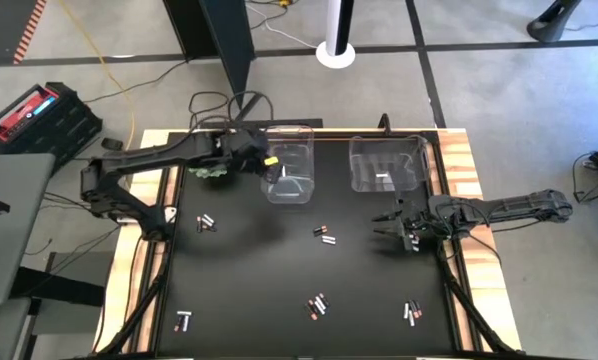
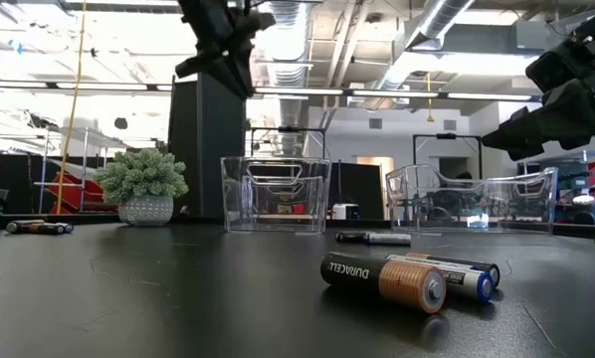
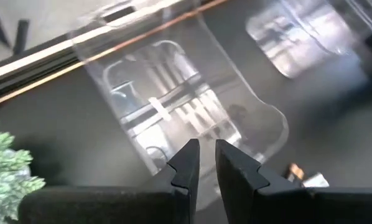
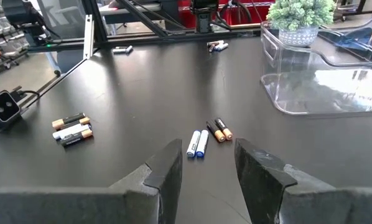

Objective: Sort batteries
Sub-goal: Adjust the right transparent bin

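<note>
Several batteries lie on the black table in small groups: a few at the left, two pairs in the middle, and groups near the front edge. A copper-ended cell lies on its side close to the low camera. My left gripper hangs high above the left clear bin, whose floor shows below it in the left wrist view. My right gripper waits open at the table's right side, with two battery pairs ahead of it.
A second clear bin stands to the right of the first, with a small white piece on its floor. A potted plant sits at the far left beside the left bin. The wooden table rim frames the mat.
</note>
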Available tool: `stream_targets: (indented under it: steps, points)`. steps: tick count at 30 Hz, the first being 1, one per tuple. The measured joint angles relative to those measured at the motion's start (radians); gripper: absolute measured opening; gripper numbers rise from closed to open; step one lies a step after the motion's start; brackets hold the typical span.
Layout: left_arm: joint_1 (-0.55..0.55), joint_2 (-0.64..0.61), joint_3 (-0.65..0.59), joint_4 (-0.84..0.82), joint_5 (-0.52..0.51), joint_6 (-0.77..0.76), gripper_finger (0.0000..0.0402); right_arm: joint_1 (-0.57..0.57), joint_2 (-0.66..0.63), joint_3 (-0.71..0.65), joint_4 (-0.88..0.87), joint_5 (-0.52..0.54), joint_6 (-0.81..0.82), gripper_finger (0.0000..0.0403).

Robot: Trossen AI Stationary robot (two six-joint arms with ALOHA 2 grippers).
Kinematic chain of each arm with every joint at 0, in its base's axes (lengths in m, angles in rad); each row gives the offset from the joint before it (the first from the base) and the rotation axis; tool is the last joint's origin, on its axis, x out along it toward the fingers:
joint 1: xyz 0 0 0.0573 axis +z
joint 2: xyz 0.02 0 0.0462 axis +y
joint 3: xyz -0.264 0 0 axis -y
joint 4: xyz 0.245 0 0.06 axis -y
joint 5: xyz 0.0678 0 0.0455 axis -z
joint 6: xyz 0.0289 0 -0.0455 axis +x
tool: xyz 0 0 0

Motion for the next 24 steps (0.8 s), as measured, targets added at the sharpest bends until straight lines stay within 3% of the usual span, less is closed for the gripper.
stream_targets:
  steps: [8,15,24]
  points:
    - [-0.113,-0.006,0.000,0.000,0.000,0.071,0.0050,0.000,0.000,0.000,0.002,0.000,-0.033,0.0166]
    - [-0.201,-0.006,0.000,0.000,0.003,0.070,0.0050,0.000,0.000,-0.001,0.008,0.000,0.032,0.0166]
    - [-0.267,-0.006,0.000,0.022,0.009,-0.026,0.0050,0.000,0.000,-0.001,0.008,0.000,0.163,0.0166]
